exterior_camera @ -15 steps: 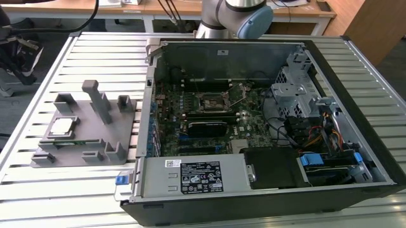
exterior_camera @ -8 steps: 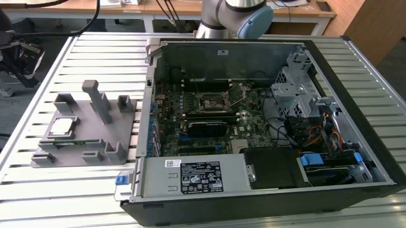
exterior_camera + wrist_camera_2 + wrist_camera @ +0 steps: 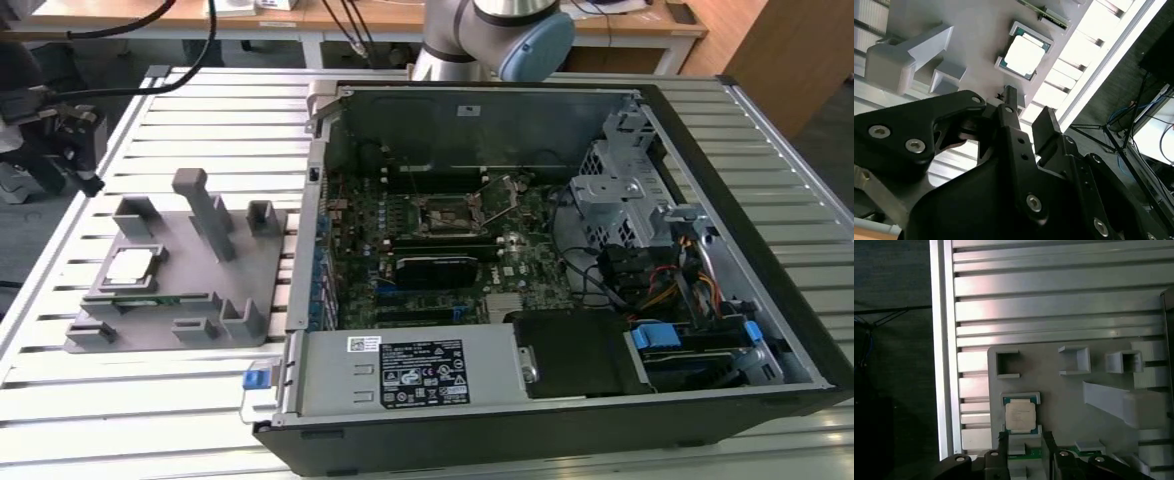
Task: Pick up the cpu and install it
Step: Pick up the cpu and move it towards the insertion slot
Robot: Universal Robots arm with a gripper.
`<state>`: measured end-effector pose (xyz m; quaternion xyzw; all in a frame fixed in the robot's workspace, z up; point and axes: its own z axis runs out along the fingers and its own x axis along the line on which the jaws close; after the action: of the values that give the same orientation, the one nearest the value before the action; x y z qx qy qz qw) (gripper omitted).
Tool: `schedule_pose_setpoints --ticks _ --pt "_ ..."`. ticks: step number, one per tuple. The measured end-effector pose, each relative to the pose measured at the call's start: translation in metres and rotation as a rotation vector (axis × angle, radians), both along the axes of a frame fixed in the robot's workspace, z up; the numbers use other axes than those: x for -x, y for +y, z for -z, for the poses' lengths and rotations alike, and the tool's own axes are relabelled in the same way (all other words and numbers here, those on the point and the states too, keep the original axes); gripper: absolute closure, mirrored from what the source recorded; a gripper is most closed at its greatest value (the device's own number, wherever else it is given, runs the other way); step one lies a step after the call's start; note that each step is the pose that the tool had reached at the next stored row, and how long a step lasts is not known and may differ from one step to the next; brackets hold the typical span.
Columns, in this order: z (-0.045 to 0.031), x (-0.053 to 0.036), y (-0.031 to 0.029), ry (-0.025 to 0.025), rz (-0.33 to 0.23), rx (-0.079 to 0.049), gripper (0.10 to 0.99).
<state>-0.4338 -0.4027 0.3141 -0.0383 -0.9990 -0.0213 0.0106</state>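
The cpu (image 3: 130, 264), a thin square chip with a pale metal top, lies flat in a shallow pocket of the grey plastic fixture (image 3: 200, 290) on the exterior view's left. Both wrist views look down on the cpu (image 3: 1024, 52) (image 3: 1020, 416). My gripper (image 3: 1024, 442) (image 3: 1027, 116) hovers above the fixture close beside the chip, open, its two black fingers (image 3: 1009, 107) apart with nothing held. The motherboard's socket (image 3: 451, 212) sits in the middle of the open computer case (image 3: 747, 200).
The fixture carries upright posts (image 3: 200, 205) and small square pockets (image 3: 1006, 364) around the chip. It rests on a ribbed aluminium table (image 3: 160, 400), whose edge (image 3: 944, 365) runs close by. The arm's base (image 3: 481, 30) stands behind the case. A power supply (image 3: 414, 372) fills the case's near end.
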Motion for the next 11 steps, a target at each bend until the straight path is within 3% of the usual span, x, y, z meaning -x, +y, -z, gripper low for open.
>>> schedule_pose_setpoints --ticks 5,7,8,11 --pt "0.009 -0.0009 0.0 0.0 0.0 0.0 0.506" --pt "0.0126 -0.0008 0.0 0.0001 -0.007 0.0 0.506" --pt "0.0144 -0.0005 -0.0001 0.0001 -0.012 0.0 0.439" --pt "0.0198 0.0024 -0.0002 0.0002 -0.014 0.0 0.439"
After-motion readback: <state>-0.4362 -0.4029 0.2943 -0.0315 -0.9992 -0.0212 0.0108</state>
